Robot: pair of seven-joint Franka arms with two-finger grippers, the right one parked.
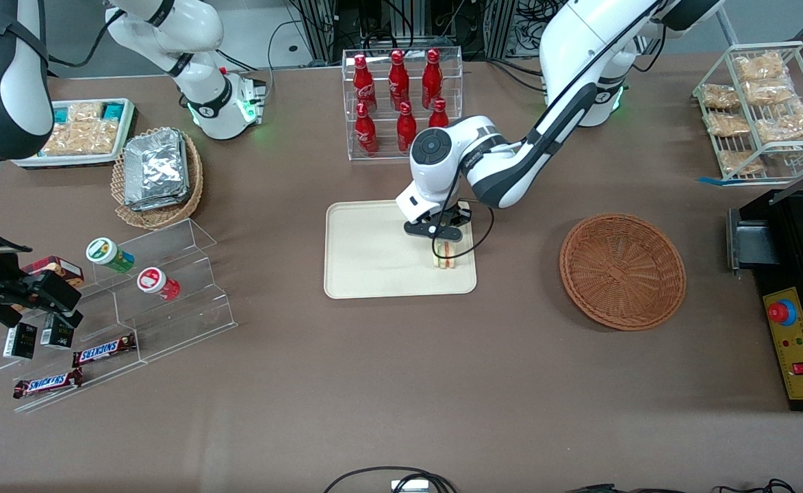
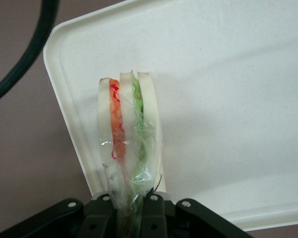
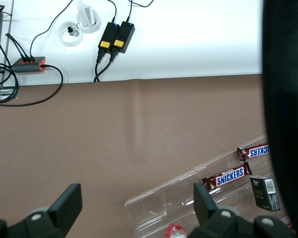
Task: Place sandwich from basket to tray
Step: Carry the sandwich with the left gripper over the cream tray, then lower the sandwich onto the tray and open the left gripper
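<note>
1. The sandwich (image 1: 444, 258) stands on its edge over the cream-beige tray (image 1: 374, 263), close to the rim at the tray's working-arm end. Taking the tray as a clock face seen from the front camera, it sits at about four o'clock.
2. Directly above it is the left gripper (image 1: 446, 237). In the wrist view the gripper (image 2: 134, 206) has its jaws closed narrow on the wedge's wrapped tip, and the sandwich (image 2: 129, 144) points away from the fingers, orange and green filling showing between pale bread slices under clear film.
3. Whether the lower edge already touches the tray (image 2: 228, 99) I cannot tell; its shadow lies close against it.
4. The main risk is the drop spot. The wedge is tall and thin and hangs near the rim, so if released while tilted or not fully down it could topple outward onto the table.
5. A second risk is the clear film catching on a finger pad as the jaws part, dragging the sandwich back up or sideways.
6. Farther toward the working arm's end, the reddish-brown wicker basket (image 1: 622, 270) lies empty, at three o'clock from the tray and well apart.
</note>
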